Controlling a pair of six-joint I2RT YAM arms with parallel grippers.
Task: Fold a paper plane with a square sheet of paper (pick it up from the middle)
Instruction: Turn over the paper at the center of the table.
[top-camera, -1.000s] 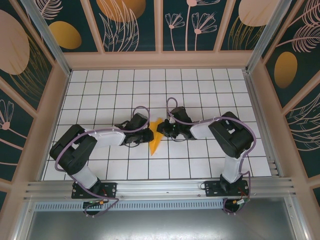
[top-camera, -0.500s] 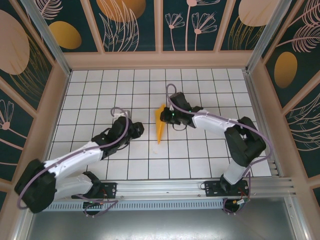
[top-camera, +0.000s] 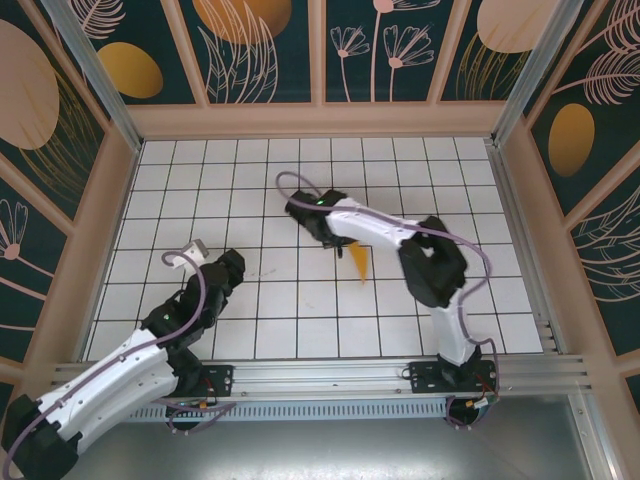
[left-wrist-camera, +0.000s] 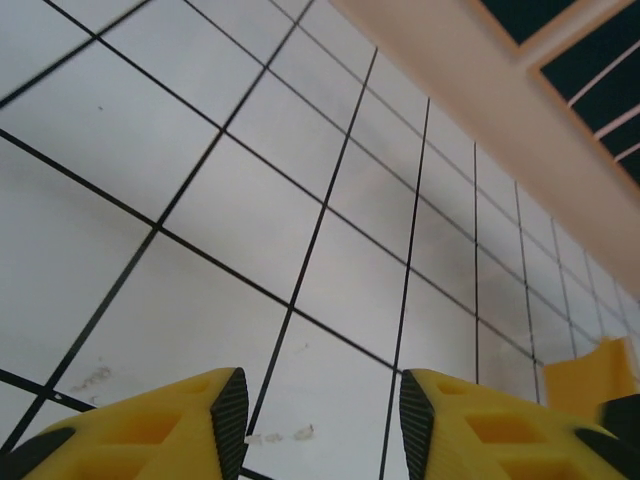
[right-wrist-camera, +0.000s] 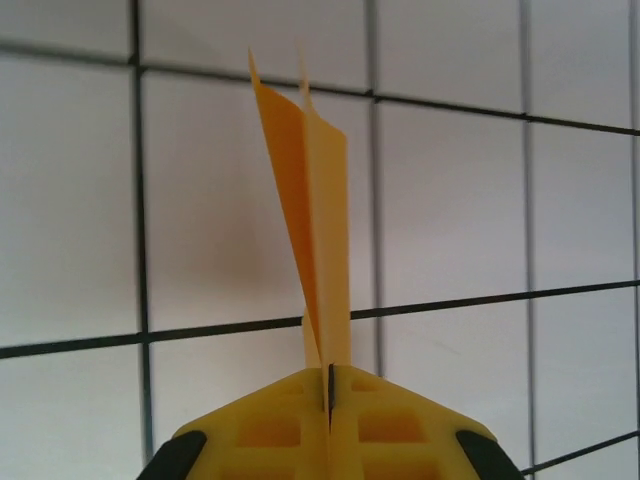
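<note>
The square sheet of paper is folded into a narrow, pointed orange-yellow paper plane (top-camera: 358, 262). My right gripper (top-camera: 343, 242) is shut on one end of it, holding it just above the tiles near the middle of the floor. In the right wrist view the paper plane (right-wrist-camera: 318, 210) sticks straight out from the shut right gripper (right-wrist-camera: 329, 375), its two layers slightly spread. My left gripper (top-camera: 231, 266) is drawn back to the lower left. There the left gripper (left-wrist-camera: 322, 420) stands open over bare tile with nothing between its pads. A corner of the paper (left-wrist-camera: 590, 375) shows at the right edge.
The white tiled floor (top-camera: 300, 320) is fenced by wooden walls (top-camera: 320, 120) at the back and sides. The right arm's elbow (top-camera: 432, 268) sits to the right of the paper. A metal rail (top-camera: 320, 378) runs along the near edge.
The left gripper let go of the paper, opened and pulled back to the lower left. The right gripper kept hold and carried the paper to the right.
</note>
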